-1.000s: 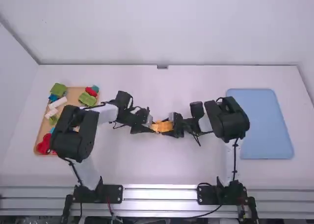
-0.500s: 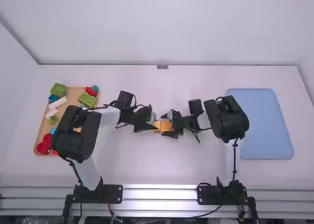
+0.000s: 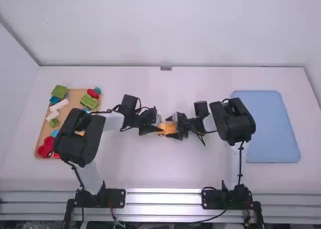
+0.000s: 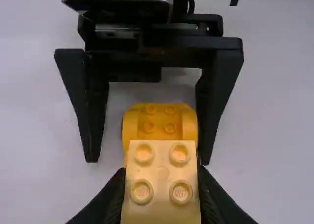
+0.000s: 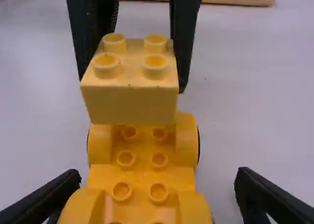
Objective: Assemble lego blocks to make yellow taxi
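Bright light, faint shadows, glinting metal rail [image 3: 163, 191]

Pale yellow four-stud brick [image 5: 130, 103], studs up, over one end of orange-yellow car base [image 5: 142, 174]

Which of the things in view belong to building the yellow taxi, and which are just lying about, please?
For the taxi:
yellow brick, in the left hand
yellow car base, between the right hand's open fingers

Lying about, it seems:
green blocks, red blocks, white blocks, in a wooden tray
blue tray
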Action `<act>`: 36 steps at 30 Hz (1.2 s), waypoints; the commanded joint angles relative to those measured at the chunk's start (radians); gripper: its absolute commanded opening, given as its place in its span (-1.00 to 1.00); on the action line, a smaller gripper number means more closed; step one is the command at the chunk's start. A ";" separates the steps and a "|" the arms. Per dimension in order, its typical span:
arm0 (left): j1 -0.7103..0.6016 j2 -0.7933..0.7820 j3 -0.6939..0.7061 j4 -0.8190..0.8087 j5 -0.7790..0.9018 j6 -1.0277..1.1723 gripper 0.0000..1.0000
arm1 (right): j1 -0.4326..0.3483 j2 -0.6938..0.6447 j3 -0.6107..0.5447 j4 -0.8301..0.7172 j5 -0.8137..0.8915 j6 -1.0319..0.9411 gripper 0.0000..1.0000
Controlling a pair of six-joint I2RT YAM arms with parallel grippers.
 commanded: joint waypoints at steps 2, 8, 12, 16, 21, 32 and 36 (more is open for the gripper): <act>-0.010 -0.009 -0.025 0.011 0.007 -0.022 -0.96 | -0.001 0.015 -0.022 0.002 -0.011 -0.040 0.49; -0.010 -0.009 -0.028 0.014 -0.021 -0.033 -0.96 | -0.001 0.015 -0.035 -0.002 -0.011 -0.040 0.19; -0.016 -0.009 -0.028 0.013 -0.022 -0.037 -0.96 | -0.001 0.015 -0.035 -0.002 -0.011 -0.040 0.11; -0.016 -0.009 -0.028 0.010 -0.032 -0.037 -0.96 | -0.001 0.015 -0.035 -0.002 -0.011 -0.040 0.10; -0.022 -0.009 -0.028 0.008 -0.032 -0.037 -0.96 | 0.003 0.015 -0.040 -0.001 -0.011 -0.033 0.10; -0.037 0.010 -0.028 0.018 -0.067 -0.044 -0.96 | 0.011 0.015 -0.040 -0.003 -0.011 -0.033 0.11; -0.041 0.010 -0.028 0.010 -0.079 -0.069 -0.95 | 0.011 0.015 -0.040 -0.002 -0.011 -0.033 0.11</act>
